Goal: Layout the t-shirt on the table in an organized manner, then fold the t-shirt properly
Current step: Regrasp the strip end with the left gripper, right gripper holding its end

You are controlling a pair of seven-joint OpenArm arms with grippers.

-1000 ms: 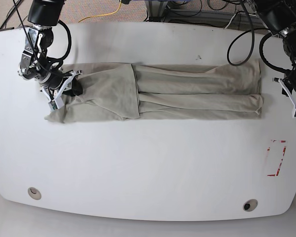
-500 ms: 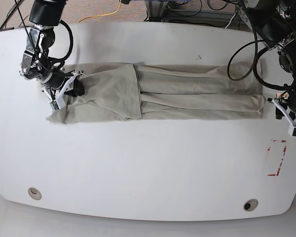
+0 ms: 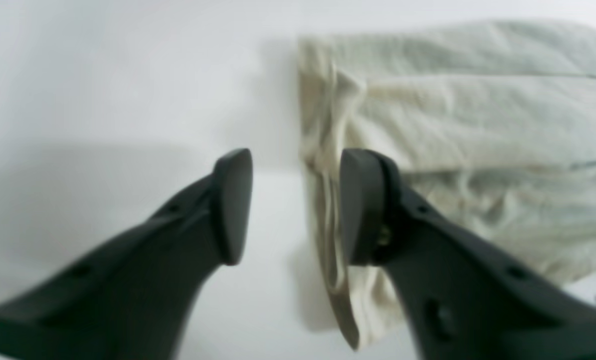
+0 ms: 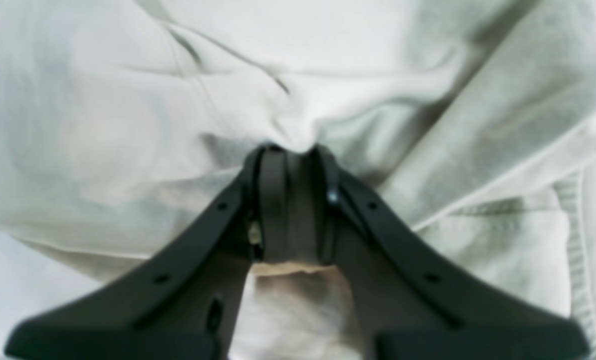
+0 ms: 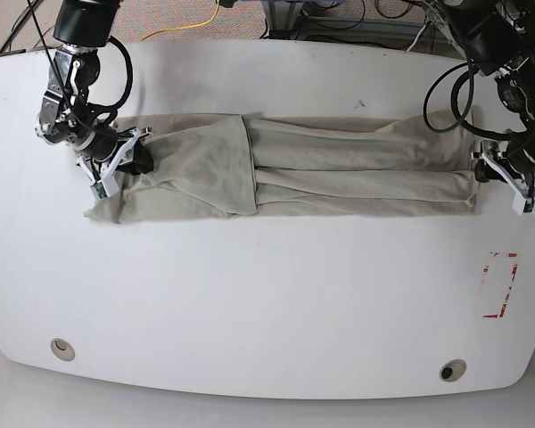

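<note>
Sage t-shirt (image 4: 358, 80) (pinched) in right gripper (image 4: 292, 150)

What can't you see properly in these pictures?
- Right wrist view: the cloth pinched by the right end effector is hidden by its fingers.
- Left wrist view: the t-shirt is blurred and cut off at the right edge.
- Base view: specks on the table are too small.

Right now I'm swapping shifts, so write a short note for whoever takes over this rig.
Right gripper: shut on a pinch of the t-shirt at its collar end.
Left gripper: open, straddling the shirt's other end, gripping nothing.
Shirt: a long narrow band across the table.
Done: sides folded in lengthwise.
Left: grip that end, fold the band across, tidy.
</note>
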